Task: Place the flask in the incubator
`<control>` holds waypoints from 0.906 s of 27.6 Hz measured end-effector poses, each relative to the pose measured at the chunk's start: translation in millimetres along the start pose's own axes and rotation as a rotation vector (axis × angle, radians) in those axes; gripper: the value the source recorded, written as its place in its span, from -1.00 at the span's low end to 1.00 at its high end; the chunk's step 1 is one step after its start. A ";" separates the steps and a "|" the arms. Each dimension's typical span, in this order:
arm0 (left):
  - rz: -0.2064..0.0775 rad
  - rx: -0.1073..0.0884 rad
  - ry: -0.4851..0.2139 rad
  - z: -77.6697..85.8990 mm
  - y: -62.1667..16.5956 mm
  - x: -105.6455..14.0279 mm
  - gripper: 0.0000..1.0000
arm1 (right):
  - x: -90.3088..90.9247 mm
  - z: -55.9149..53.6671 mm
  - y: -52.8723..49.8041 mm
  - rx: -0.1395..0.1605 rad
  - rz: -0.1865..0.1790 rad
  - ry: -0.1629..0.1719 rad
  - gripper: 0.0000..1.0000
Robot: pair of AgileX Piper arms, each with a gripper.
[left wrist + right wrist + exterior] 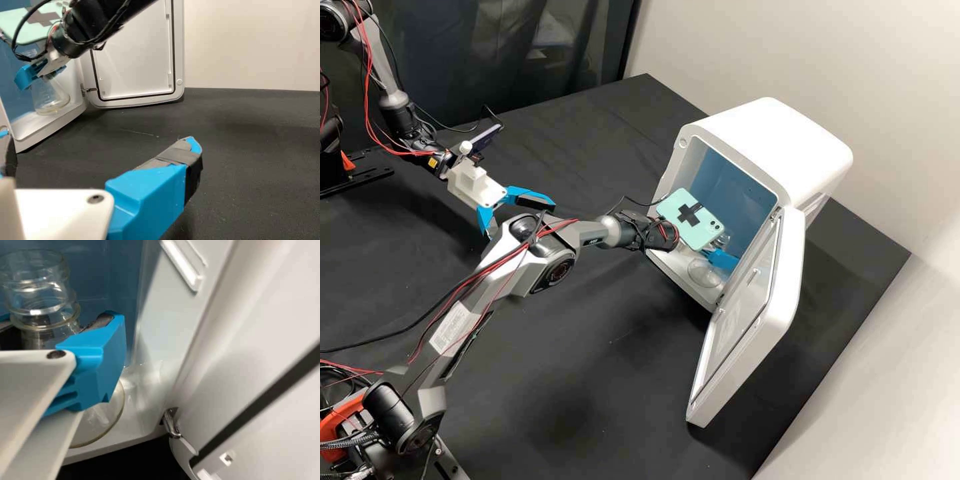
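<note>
While the incubator (787, 153) stands on the table (600, 373) with its door (753, 313) swung open, the flask (47, 95) is held low inside its blue chamber. The right pincer (722, 257) is closed on the flask's glass neck. The left pincer (510, 208) is spread open above the table, well apart from the incubator.

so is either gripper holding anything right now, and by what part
The right gripper holds the flask by its neck, inside the incubator. The left gripper is open above the bench and holds nothing.
</note>
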 end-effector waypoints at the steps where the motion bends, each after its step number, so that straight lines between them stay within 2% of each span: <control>1: 0.000 0.000 0.000 0.0 0.0 0.0 1.00 | 1.1 -1.8 1.2 -0.010 0.001 0.000 -1.00; 4: 0.000 0.000 0.000 0.0 0.0 0.0 1.00 | 4.6 -9.0 6.8 -0.029 0.010 0.007 -1.00; 11: 0.000 0.000 0.000 0.0 0.0 0.0 1.00 | 8.0 -10.0 5.7 -0.053 0.006 0.004 -1.00; 19: 0.003 0.001 -0.001 0.2 0.6 -0.1 1.00 | 10.7 -11.9 4.0 -0.044 -0.005 -0.002 -1.00; 21: 0.004 0.000 0.001 -0.3 0.7 -0.2 1.00 | 10.7 -12.6 3.5 -0.043 -0.011 0.006 -1.00; 25: 0.004 0.001 0.003 -1.3 0.9 -0.6 1.00 | 10.7 -13.1 2.2 -0.022 -0.025 0.012 -1.00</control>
